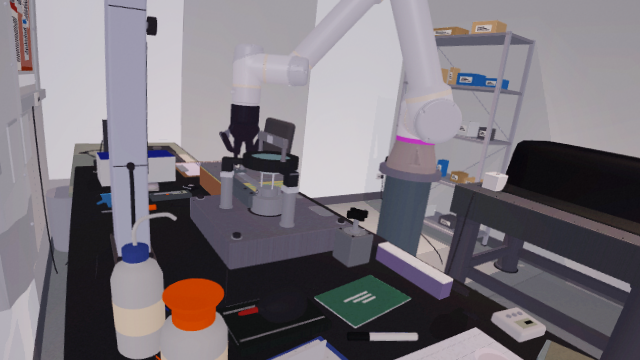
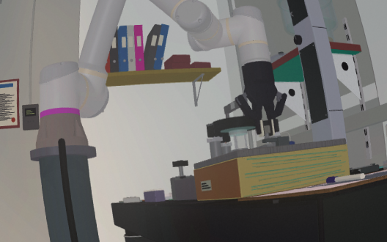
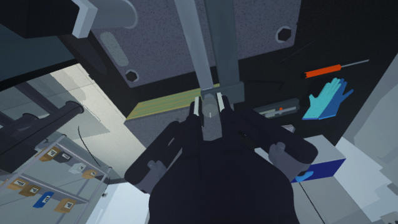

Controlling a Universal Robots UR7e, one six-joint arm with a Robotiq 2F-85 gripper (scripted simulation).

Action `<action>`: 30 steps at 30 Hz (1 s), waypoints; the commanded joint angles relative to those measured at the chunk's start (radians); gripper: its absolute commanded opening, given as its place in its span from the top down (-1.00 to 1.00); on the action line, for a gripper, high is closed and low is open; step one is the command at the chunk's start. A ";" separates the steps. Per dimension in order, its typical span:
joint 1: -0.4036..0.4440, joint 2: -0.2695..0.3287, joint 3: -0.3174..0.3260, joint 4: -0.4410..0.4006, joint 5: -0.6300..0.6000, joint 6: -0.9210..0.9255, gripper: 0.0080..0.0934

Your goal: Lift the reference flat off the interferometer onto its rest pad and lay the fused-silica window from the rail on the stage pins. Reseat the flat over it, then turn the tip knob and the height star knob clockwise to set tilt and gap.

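Note:
The fused-silica window is mostly hidden under the reference flat (image 1: 270,161), a black ring with a pale blue disc that sits on the interferometer's grey posts (image 1: 287,207). The small grey tip knob (image 3: 209,108) stands at the flat's far left edge. It shows between my fingers in the wrist camera. The black height star knob (image 1: 357,214) sits on a grey block (image 1: 352,246) at the right of the grey base (image 1: 265,230). My gripper (image 3: 208,104) hangs over the flat's left edge and is closed around the tip knob (image 2: 267,129).
A dark chair back (image 1: 279,131) and a box (image 1: 162,165) stand behind the interferometer. A tall grey column (image 1: 125,120) rises on the left. Two bottles (image 1: 137,300), a green notebook (image 1: 362,300) and a purple block (image 1: 412,270) lie in front. Gloves (image 3: 327,98) and a screwdriver (image 3: 331,69) lie beside the base.

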 commanded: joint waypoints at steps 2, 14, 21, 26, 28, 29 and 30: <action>0.000 -0.001 0.000 -0.001 0.000 0.000 0.47; 0.000 -0.001 0.000 -0.001 0.000 0.000 0.19; 0.000 -0.001 0.000 -0.001 0.000 0.000 0.06; 0.000 -0.001 0.000 -0.001 0.000 0.000 0.06; 0.000 -0.001 0.000 -0.001 0.000 0.000 0.06; 0.000 0.000 0.000 0.000 0.000 0.000 0.06; 0.000 -0.001 0.000 0.000 0.000 0.000 0.06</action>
